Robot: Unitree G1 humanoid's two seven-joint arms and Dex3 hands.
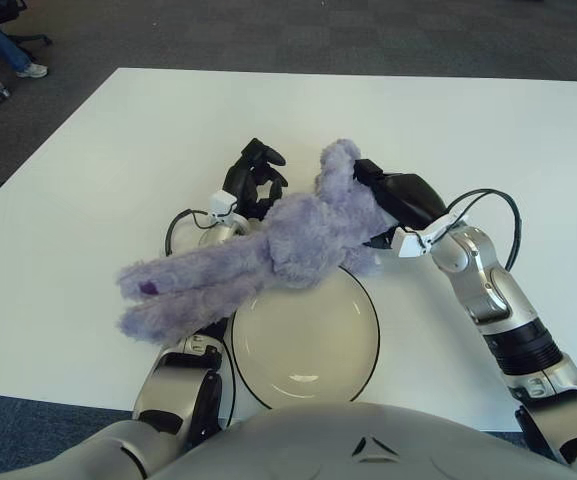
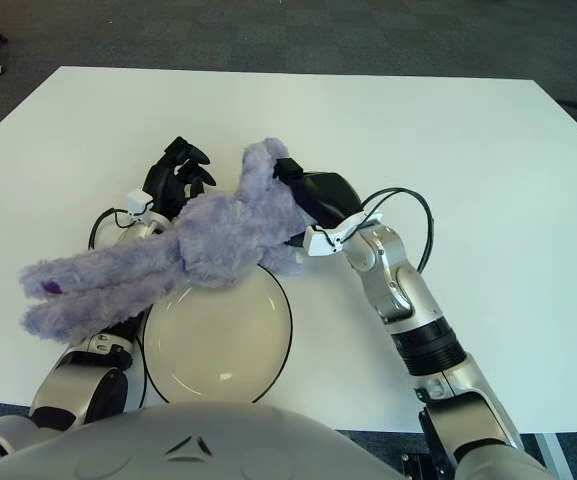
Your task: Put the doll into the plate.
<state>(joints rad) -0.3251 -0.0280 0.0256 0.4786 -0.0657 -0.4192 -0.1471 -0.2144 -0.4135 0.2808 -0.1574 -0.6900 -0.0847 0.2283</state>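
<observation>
A purple plush doll [image 1: 298, 235] hangs over the far rim of the cream plate [image 1: 308, 345], which has a black edge. The doll's head points to the far right and its long legs [image 1: 173, 290] trail out to the left past the plate. My right hand [image 1: 400, 200] is shut on the doll's head end from the right. Just behind the doll's body is my left hand [image 1: 255, 175], its black fingers loosely curled upward and closed on nothing. The doll's body drapes over that hand's wrist.
The white table [image 1: 118, 150] spreads wide on all sides, with its front edge just below the plate. A black cable [image 1: 175, 228] loops beside the left wrist and another [image 1: 498, 205] beside the right. Dark carpet and a seated person's foot [image 1: 30, 70] show at the far left.
</observation>
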